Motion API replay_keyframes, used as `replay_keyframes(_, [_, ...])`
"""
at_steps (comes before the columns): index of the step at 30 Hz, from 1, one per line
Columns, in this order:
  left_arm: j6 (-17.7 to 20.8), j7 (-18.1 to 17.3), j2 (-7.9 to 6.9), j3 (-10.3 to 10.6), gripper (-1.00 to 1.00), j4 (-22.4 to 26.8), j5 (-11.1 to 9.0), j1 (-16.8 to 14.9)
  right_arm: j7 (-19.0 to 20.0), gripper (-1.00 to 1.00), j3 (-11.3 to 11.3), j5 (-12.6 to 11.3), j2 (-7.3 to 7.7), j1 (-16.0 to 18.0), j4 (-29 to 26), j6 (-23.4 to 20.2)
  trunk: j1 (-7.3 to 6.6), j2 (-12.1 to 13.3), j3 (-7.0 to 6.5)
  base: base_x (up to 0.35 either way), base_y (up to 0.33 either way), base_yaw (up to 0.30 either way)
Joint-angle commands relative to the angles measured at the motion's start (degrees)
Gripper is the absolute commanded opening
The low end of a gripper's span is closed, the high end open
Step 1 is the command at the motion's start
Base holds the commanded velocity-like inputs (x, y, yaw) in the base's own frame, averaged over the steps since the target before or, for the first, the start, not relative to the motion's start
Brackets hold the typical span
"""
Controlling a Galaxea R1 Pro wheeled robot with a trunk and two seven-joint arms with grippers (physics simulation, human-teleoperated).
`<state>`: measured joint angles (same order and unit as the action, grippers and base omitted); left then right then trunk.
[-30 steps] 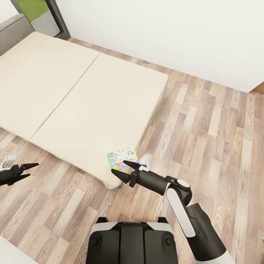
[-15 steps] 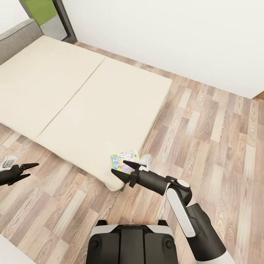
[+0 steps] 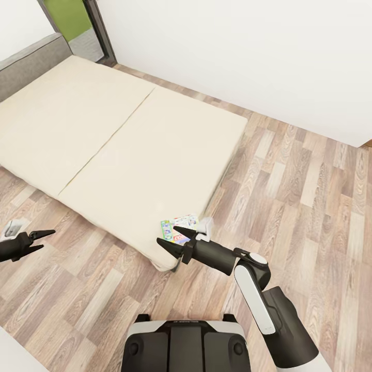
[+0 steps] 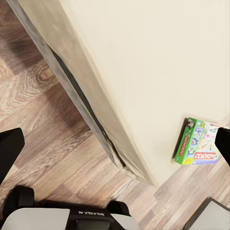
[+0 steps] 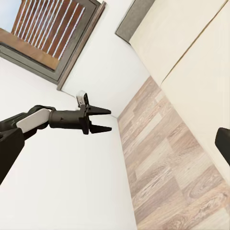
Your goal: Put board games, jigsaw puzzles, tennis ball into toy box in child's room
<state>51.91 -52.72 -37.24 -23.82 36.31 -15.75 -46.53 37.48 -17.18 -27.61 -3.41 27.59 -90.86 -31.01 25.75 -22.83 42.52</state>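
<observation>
The bed (image 3: 119, 150) with its beige mattress lies across the wooden floor (image 3: 294, 206), its grey headboard (image 3: 31, 62) at the far left; a board game (image 3: 179, 229), a flat box with colourful print, lies on the mattress at the near right corner. The right gripper (image 3: 175, 239) hovers just in front of this box, jaws spread, holding nothing; the left gripper (image 3: 44, 239) is at the near left over the floor, jaws also apart and empty.

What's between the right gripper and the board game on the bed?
Nothing. In the head view the right gripper hangs open at the bed corner, its tips overlapping the board game, with no object between.
</observation>
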Motion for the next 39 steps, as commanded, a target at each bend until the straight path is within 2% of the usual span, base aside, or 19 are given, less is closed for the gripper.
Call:
replay_keyframes(1, [0.2,-0.2,0.02,-0.1,1.0,0.0,0.1,0.0,0.0,1.0,0.0,-0.4,-0.02,0.0,0.0,-0.5,0.04,-0.1,-0.03,0.0,0.0,0.083])
replay_keyframes(39, [-0.1,-0.2,0.06,-0.1,1.0,0.0,0.0,-0.1,0.0,1.0,-0.1,-0.3,-0.02,0.0,-0.1,-0.5,0.04,-0.1,-3.44,0.0,0.0,0.083])
